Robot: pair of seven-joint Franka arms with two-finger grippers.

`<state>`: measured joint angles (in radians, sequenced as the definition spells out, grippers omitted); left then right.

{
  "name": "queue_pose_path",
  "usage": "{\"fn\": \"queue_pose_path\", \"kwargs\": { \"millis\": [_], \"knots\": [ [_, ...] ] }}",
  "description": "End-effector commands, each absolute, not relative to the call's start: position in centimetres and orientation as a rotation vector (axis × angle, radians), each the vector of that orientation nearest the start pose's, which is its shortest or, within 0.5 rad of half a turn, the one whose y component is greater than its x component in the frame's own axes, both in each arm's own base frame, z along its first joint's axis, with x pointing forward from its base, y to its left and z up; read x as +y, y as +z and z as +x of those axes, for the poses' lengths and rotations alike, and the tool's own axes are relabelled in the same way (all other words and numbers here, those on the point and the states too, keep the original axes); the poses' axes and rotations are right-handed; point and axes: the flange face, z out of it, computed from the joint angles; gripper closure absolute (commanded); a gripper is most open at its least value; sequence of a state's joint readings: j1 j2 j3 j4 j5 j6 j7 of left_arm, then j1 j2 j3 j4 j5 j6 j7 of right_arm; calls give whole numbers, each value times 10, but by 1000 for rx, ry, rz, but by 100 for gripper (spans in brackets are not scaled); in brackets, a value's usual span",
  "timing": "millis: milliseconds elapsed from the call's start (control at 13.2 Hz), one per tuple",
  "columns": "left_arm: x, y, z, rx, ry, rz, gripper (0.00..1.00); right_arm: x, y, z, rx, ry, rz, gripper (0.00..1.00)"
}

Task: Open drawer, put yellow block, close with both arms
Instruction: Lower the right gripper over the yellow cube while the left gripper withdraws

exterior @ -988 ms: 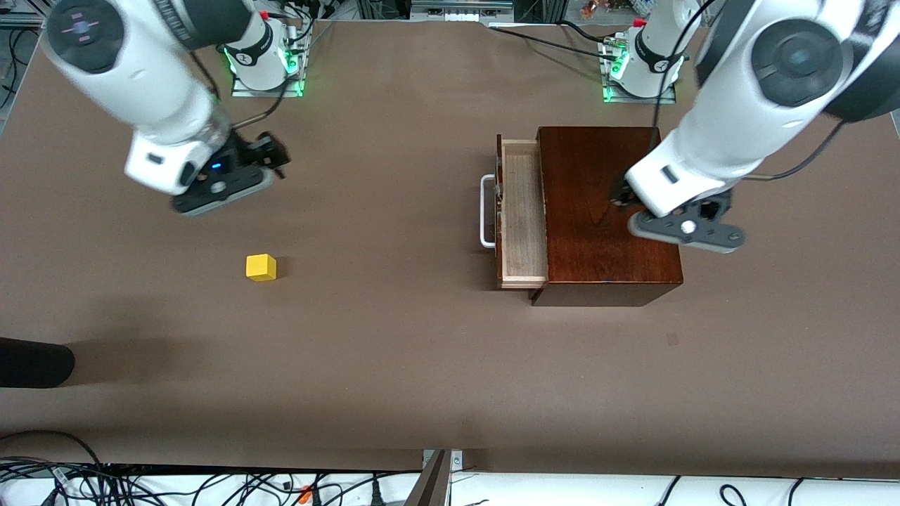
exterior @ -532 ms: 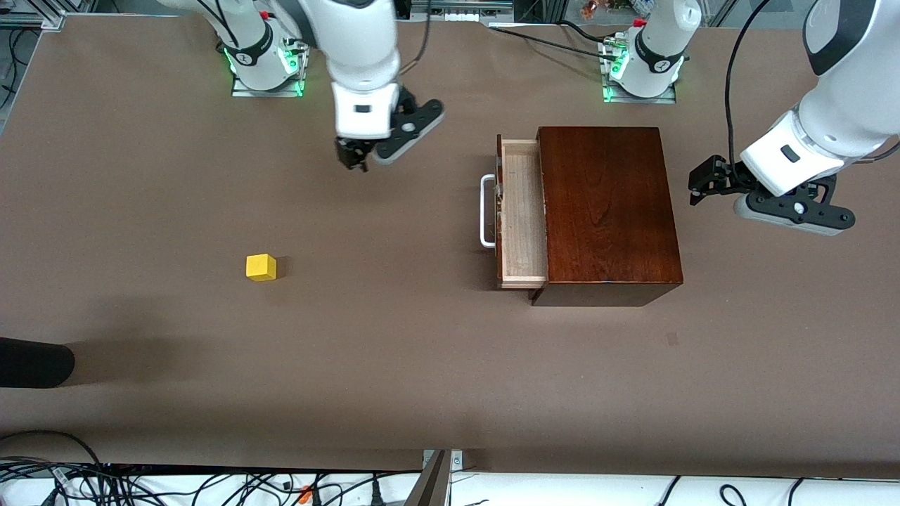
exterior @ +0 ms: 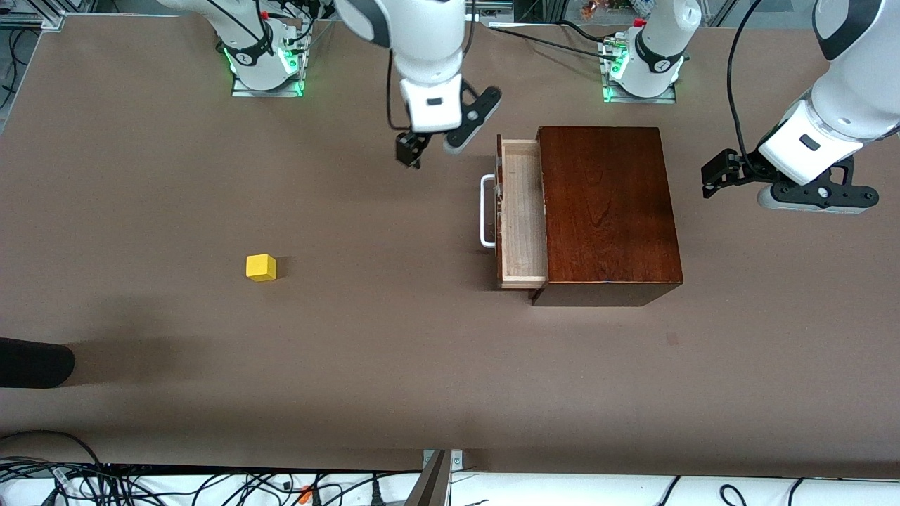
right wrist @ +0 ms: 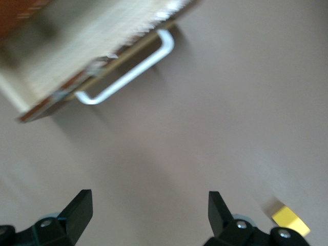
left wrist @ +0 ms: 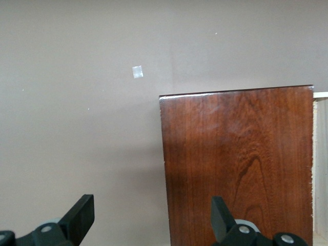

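— So where was the yellow block?

— Alone on the table, toward the right arm's end, well apart from the drawer, which stood partly open and empty.

— And the grippers?

— Right gripper hung near the handle, left gripper beside the box; both spread wide, holding nothing. I'd say fetching the block came next.

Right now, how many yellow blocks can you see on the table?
1. The yellow block lies on the bare table toward the right arm's end, apart from the open drawer. None shows inside the drawer; its covered part could hide more.
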<state>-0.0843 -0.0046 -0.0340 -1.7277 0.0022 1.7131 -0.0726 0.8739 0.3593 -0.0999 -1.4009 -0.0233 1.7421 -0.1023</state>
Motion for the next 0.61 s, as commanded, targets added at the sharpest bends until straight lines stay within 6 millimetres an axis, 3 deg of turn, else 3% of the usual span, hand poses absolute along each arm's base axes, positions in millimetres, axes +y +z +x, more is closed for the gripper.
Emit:
{"fn": "queue_pose_path", "kwargs": {
  "millis": [0,76,152,304,456,532],
  "knots": [
    [-60,568,549,51,24,-3113,0,378,511,550,-1152,6,-2979,0],
    [-60,567,549,49,27,-3113,0,352,514,566,-1087,8,-3003,0],
    [-59,567,549,46,27,-3113,0,336,517,570,-1052,28,-3023,0],
    [-61,568,549,51,27,-3113,0,286,512,582,-908,129,-3102,0],
    [-61,568,548,51,36,-3112,0,231,491,603,-750,157,-3168,0],
    [-61,568,548,51,34,-3112,0,206,468,609,-645,166,-3176,0]
  ]
}}
